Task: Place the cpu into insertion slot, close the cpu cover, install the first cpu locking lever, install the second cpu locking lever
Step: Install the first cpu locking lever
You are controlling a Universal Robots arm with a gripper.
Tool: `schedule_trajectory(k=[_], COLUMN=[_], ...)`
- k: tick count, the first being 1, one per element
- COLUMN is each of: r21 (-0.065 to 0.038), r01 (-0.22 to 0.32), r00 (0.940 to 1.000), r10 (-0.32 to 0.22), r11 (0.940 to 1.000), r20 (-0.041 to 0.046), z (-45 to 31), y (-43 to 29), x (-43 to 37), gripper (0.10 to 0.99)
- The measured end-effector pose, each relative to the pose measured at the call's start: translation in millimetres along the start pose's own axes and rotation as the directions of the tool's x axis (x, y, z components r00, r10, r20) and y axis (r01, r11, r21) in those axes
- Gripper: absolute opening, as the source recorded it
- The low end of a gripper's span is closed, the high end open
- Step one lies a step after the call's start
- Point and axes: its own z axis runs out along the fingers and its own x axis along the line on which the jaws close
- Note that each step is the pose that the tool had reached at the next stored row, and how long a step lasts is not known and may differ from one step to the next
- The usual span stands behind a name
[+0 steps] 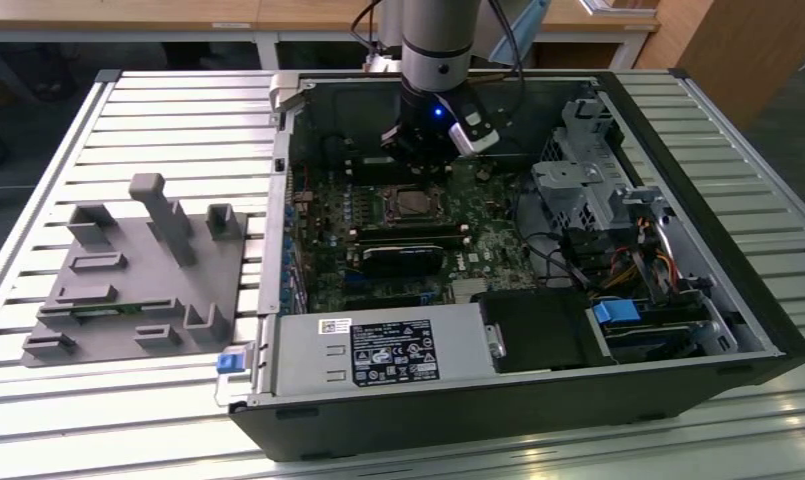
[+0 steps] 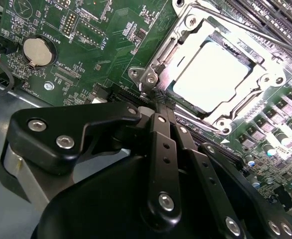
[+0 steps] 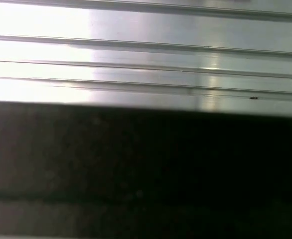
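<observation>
- Exterior view: the black gripper (image 1: pixel 426 143) hangs inside the open black computer case (image 1: pixel 722 300), low over the green circuit board (image 1: pixel 496 250). The square silver-rimmed insertion slot (image 1: pixel 409 203) sits at about 6 o'clock from it, just beside.
- On the slatted metal table (image 1: pixel 135 120), a grey moulded fixture tray (image 1: pixel 129 275) lies at 9 o'clock of the case, just beside.
- Second wrist view: the dull silver square cpu (image 2: pixel 211 79) already lies seated in the slot, with the thin silvery cpu cover (image 2: pixel 265 82) frame down around it.
- The pincer's black fingers (image 2: pixel 158 112) look narrowed together, tips right at the hinge corner of the frame, at 7 o'clock of the chip. Whether they pinch a thin silver locking lever (image 2: pixel 265 39) end there is hard to say.
- First wrist view: pale metal slats and a dark band.
- Risk, as I judge it: a tip slipping off that corner could scrape the board, or a half-caught lever could spring back.
</observation>
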Motion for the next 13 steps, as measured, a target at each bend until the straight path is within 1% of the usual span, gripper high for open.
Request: schedule_trajectory(k=[10, 13], r21=[0.0, 0.003], r01=[0.0, -0.001], r00=[1.0, 1.0], r10=[0.0, 0.001], r11=[1.0, 1.0], r20=[0.0001, 0.0], z=[-2.3, -2.3], y=[0.1, 0.1], x=[-0.4, -0.8], gripper=[0.106, 0.106])
